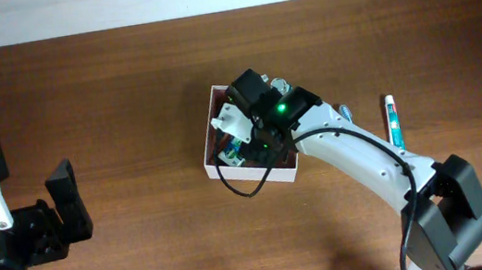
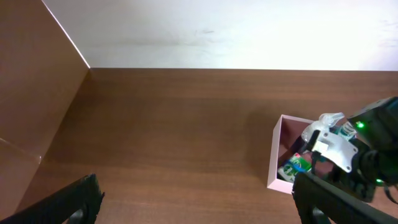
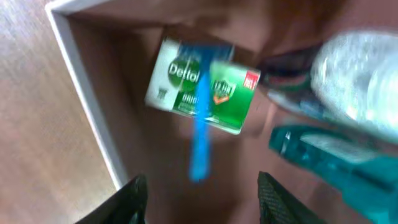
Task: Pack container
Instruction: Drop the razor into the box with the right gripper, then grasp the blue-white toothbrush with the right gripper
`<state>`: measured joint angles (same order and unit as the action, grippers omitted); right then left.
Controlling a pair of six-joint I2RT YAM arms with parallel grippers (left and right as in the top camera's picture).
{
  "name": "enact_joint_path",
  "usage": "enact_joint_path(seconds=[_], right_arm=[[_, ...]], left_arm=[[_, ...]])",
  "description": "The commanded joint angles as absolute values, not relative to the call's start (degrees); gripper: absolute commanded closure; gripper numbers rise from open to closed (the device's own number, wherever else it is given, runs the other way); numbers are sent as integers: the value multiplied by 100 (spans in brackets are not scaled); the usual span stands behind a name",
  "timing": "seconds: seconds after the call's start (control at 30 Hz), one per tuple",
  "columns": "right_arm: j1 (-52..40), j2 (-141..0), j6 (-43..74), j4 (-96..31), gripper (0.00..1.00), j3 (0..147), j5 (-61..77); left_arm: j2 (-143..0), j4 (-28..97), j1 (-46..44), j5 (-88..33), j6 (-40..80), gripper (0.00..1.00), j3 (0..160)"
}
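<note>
The container [image 1: 211, 144] is a square shallow box with white walls and a pinkish-brown inside, at the table's middle; it also shows in the left wrist view [image 2: 274, 155] and the right wrist view [image 3: 79, 87]. Inside lie a green soap pack [image 3: 217, 93], a blue stick-shaped item [image 3: 201, 118], a teal bottle [image 3: 336, 158] and a clear plastic item [image 3: 360, 81]. My right gripper [image 3: 200, 190] is open and empty, just above the box's inside. My left gripper [image 2: 196, 202] is open and empty, over bare table far to the left of the box.
A teal and white tube [image 1: 393, 120] lies on the table right of the box. The right arm [image 1: 355, 153] covers much of the box from above. A pale wall runs along the table's far edge.
</note>
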<state>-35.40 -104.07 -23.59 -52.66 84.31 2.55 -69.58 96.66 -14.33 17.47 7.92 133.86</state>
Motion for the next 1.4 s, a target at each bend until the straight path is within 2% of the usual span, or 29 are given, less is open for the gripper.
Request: enact_joint_path(seconds=[0.0, 0.03, 0.1, 0.2, 0.4, 0.67, 0.8, 0.93, 1.17, 1.23, 1.33, 1.37], right_arm=[[-3356, -9813, -1496, -5699, 47, 9094, 185], [-3247, -9703, -1219, -5850, 46, 9242, 183], [-2950, -9487, -591, -6069, 28, 9452, 185], [-2375, -9242, 176, -6248, 23, 9487, 187], [-1343, -9384, 648, -6407, 23, 9115, 185], [-414, -10309, 770, -5476, 23, 7902, 189], [-113, -10844, 801, -5352, 32, 7863, 340], [-36, -11260, 799, -5315, 32, 7863, 364], [-148, -11793, 803, -5330, 57, 7863, 578], [-176, -11834, 829, -5332, 68, 7863, 576], [-187, -11773, 958, -5380, 93, 7867, 478], [-187, -11714, 1046, -5404, 96, 7867, 377]], left_arm=[[-6952, 9668, -1409, 1844, 720, 1, 13380], [-6952, 9668, -1409, 1844, 720, 1, 13380], [-6952, 9666, -1409, 1844, 720, 0, 13380], [-6952, 9668, -1409, 1844, 720, 1, 13380], [-6949, 9668, -1409, 1844, 720, 1, 13380], [-6952, 9666, -1409, 1844, 720, 1, 13380], [-6952, 9666, -1409, 1844, 720, 1, 13380], [-6949, 9668, -1409, 1844, 720, 0, 13380], [-6952, 9666, -1409, 1844, 720, 1, 13380], [-6952, 9668, -1409, 1844, 720, 1, 13380], [-6952, 9668, -1409, 1844, 720, 1, 13380], [-6952, 9666, -1409, 1844, 720, 1, 13380]])
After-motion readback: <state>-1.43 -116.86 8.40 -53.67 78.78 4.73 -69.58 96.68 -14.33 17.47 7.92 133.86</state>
